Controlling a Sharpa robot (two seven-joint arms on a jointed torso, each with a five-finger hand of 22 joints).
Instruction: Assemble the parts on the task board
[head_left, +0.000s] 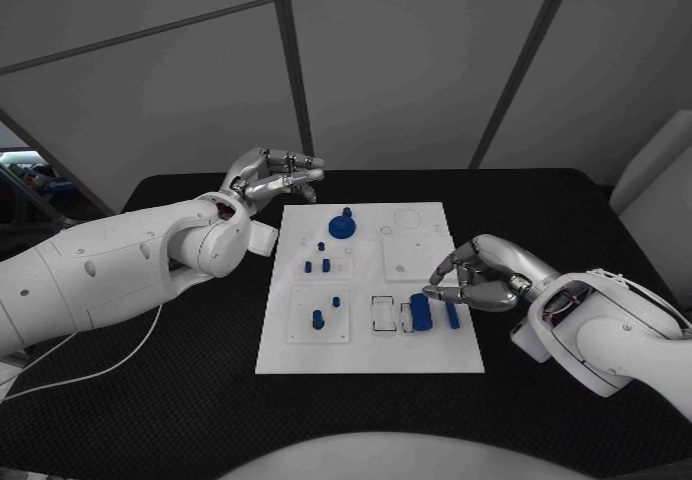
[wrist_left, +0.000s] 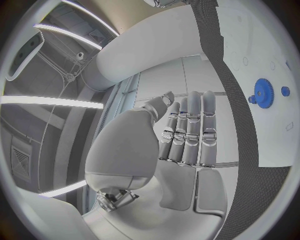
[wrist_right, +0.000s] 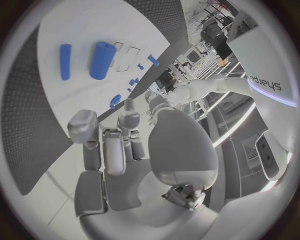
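The white task board (head_left: 433, 355) lies mid-table. On it stand a blue gear (head_left: 342, 225), several small blue pegs (head_left: 317, 266) and, near its right edge, a thick blue cylinder (head_left: 420, 311) beside a thinner blue bar (head_left: 451, 315). My right hand (head_left: 483, 275) hovers well above these two with its fingers bent and nothing in them. The right wrist view shows the cylinder (wrist_right: 102, 60) and the bar (wrist_right: 65, 54) beyond the fingers (wrist_right: 112, 145). My left hand (head_left: 274, 175) is raised off the board's far left corner and holds nothing. Its fingers (wrist_left: 187, 130) lie straight, with the gear (wrist_left: 262, 92) off to the side.
An empty rectangular slot (head_left: 382, 313) sits left of the thick cylinder. A raised white square block (head_left: 408, 255) lies on the board's far right part. A white cable (head_left: 101, 365) trails over the black table under my left arm.
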